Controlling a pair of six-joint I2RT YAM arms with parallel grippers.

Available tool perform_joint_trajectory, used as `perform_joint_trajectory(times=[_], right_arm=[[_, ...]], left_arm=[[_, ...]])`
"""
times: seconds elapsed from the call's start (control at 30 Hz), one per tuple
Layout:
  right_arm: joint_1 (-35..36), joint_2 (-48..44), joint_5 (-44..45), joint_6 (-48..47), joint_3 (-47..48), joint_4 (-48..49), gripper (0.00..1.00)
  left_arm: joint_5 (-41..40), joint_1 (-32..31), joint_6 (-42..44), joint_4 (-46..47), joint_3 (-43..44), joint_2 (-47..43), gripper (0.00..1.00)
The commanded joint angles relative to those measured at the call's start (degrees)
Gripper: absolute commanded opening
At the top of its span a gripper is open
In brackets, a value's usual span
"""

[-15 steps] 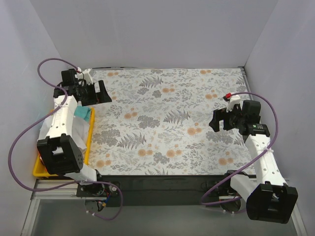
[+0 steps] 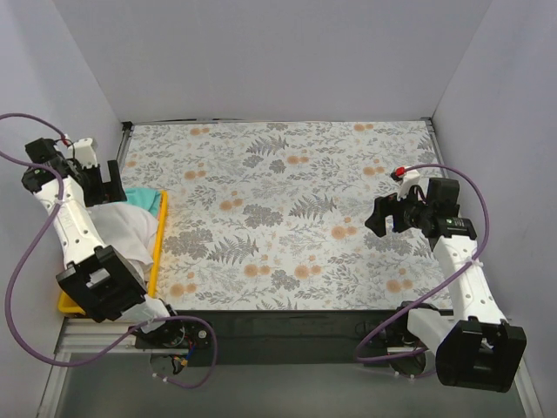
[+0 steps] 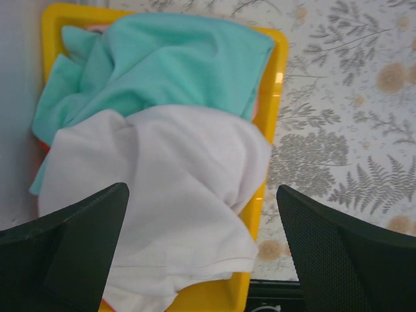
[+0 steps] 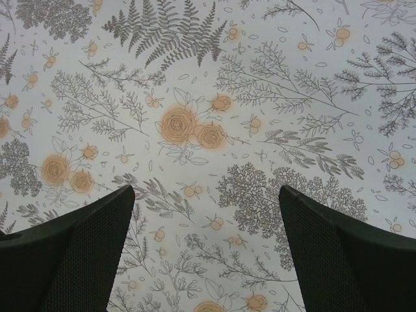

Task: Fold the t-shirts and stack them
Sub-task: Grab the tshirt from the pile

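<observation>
A crumpled white t-shirt (image 3: 169, 188) lies in the yellow tray (image 3: 273, 117), on top of a teal t-shirt (image 3: 162, 65). Only thin orange-red slivers of a third shirt show under them. In the top view the white shirt (image 2: 126, 228) and the teal one (image 2: 144, 198) fill the tray (image 2: 159, 244) at the left edge. My left gripper (image 3: 201, 188) is open and empty, hovering above the white shirt; it shows in the top view (image 2: 101, 178) by the left wall. My right gripper (image 4: 207, 188) is open and empty above the floral cover, at the right (image 2: 376, 216).
The grey-and-orange floral table cover (image 2: 287, 200) spans the table. White walls close in the left, back and right sides. The left arm's purple cable (image 2: 17, 261) loops out by the left wall. The table's dark front edge (image 2: 287, 322) lies near the arm bases.
My left arm has swung left, from over the table's back-left corner to above the tray, uncovering the shirts. My right gripper has barely moved.
</observation>
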Motion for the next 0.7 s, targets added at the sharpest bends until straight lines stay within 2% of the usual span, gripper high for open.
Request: perform_joint_trajectory(times=[0.0, 0.13, 0.5, 0.6, 0.63, 0.67], right_arm=[[-0.2, 1.2, -3.5, -1.0, 2.0, -0.1, 0.98], [-0.2, 3.3, -5.0, -0.8, 3.1, -0.7, 0.98], [-0.2, 7.3, -5.8, -0.8, 5.8, -1.8, 0.98], [-0.2, 7.6, -5.8, -0.8, 5.8, -1.8, 0.98], [-0.2, 7.7, -5.8, -0.8, 5.8, -1.8, 0.98], [-0.2, 7.8, -5.8, -0.8, 5.8, -1.8, 0.98]], left_arm=[[-6.4, 4.5, 8.1, -1.8, -1.9, -2.6, 0.98], [-5.3, 8.1, 10.0, -1.1, -0.6, 1.3, 0.98], [-0.5, 8.3, 12.6, -0.2, -2.4, 7.3, 0.98], [3.1, 8.2, 12.7, -2.0, -2.1, 7.3, 0.79], [4.0, 8.3, 12.7, -2.4, -1.6, 7.1, 0.64], [4.7, 8.3, 12.7, -2.8, -0.5, 6.9, 0.53]])
